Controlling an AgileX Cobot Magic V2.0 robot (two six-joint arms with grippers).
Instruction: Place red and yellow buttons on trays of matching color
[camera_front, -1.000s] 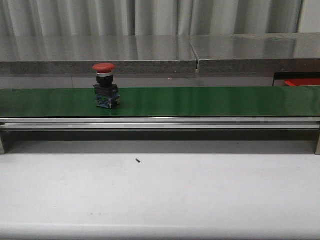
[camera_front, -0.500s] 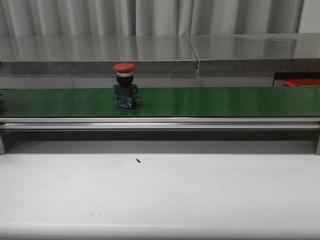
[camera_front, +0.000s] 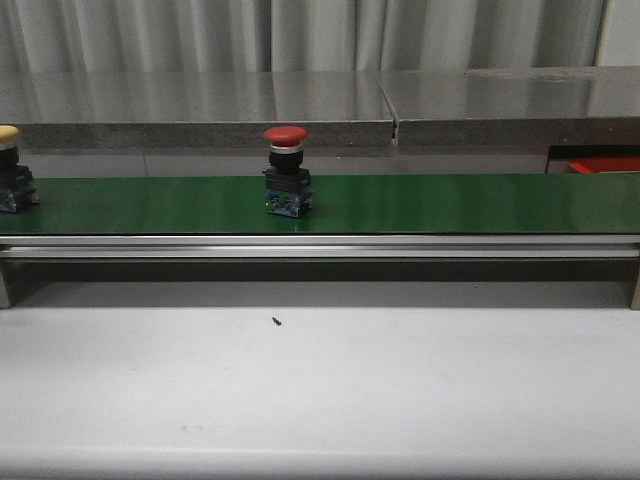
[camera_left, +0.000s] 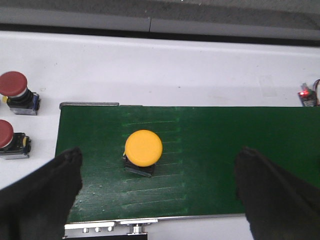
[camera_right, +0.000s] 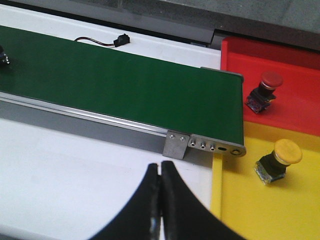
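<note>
A red button (camera_front: 286, 172) stands upright on the green belt (camera_front: 450, 203) left of centre in the front view. A yellow button (camera_front: 12, 168) rides at the belt's far left edge; the left wrist view shows this yellow button (camera_left: 143, 150) on the belt below my open left gripper (camera_left: 159, 192), whose fingers hang wide on either side of it without touching. My right gripper (camera_right: 160, 167) is shut on nothing above the white table near the belt's end. Beside it lie a red tray (camera_right: 295, 85) holding a red button (camera_right: 265, 91) and a yellow tray (camera_right: 300, 200) holding a yellow button (camera_right: 278, 160).
Two red buttons (camera_left: 16, 91) (camera_left: 10, 140) sit on the white table beside the belt's start. A small black cable connector (camera_right: 120, 39) lies behind the belt. A steel rail (camera_front: 320, 245) runs along the belt's front. A tiny dark speck (camera_front: 275, 321) lies on the table.
The red button has travelled rightward along the belt. A yellow button has come into the front view at the belt's left edge.
</note>
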